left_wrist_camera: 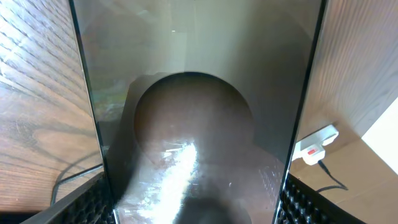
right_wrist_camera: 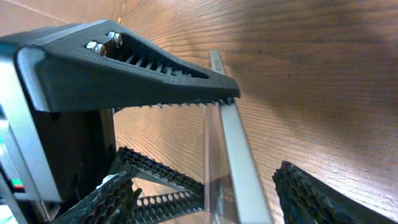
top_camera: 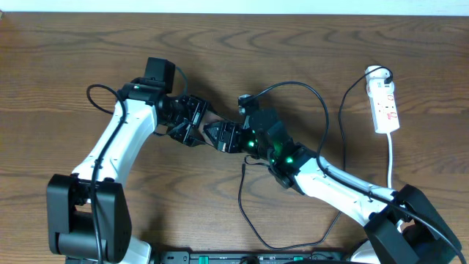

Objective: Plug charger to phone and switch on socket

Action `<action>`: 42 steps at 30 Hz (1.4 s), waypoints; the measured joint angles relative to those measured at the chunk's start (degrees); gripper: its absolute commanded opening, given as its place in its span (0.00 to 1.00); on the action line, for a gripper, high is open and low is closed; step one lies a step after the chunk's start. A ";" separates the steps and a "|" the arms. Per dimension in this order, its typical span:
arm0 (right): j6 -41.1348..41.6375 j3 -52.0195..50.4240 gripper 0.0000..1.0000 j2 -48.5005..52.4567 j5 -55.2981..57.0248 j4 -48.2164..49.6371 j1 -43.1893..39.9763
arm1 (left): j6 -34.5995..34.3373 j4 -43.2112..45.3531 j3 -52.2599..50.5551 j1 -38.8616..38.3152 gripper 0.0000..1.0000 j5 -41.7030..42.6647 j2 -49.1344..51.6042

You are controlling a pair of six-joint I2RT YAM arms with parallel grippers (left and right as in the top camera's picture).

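Note:
My left gripper (top_camera: pixel 192 128) is shut on the phone (left_wrist_camera: pixel 193 124), a dark brown-grey slab that fills the left wrist view between the fingers (left_wrist_camera: pixel 193 208). In the right wrist view the phone's silvery edge (right_wrist_camera: pixel 233 143) stands between my right gripper's spread fingers (right_wrist_camera: pixel 211 199), which are open. The right gripper (top_camera: pixel 220 136) meets the left at mid-table, hiding part of the phone from overhead. The socket (top_camera: pixel 385 103) lies at the far right and also shows in the left wrist view (left_wrist_camera: pixel 317 144). The charger's black cable (top_camera: pixel 343 125) runs from it; its plug tip is hidden.
A black cable loop (top_camera: pixel 253 220) lies on the wooden table in front of the right arm. The arm bases stand at the near edge. The left gripper's black finger (right_wrist_camera: pixel 130 68) fills the upper left of the right wrist view.

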 measured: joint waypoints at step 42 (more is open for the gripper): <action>0.42 0.00 0.20 0.00 1.77 -1.88 0.24 | -0.90 0.00 0.00 -1.68 0.07 0.28 0.00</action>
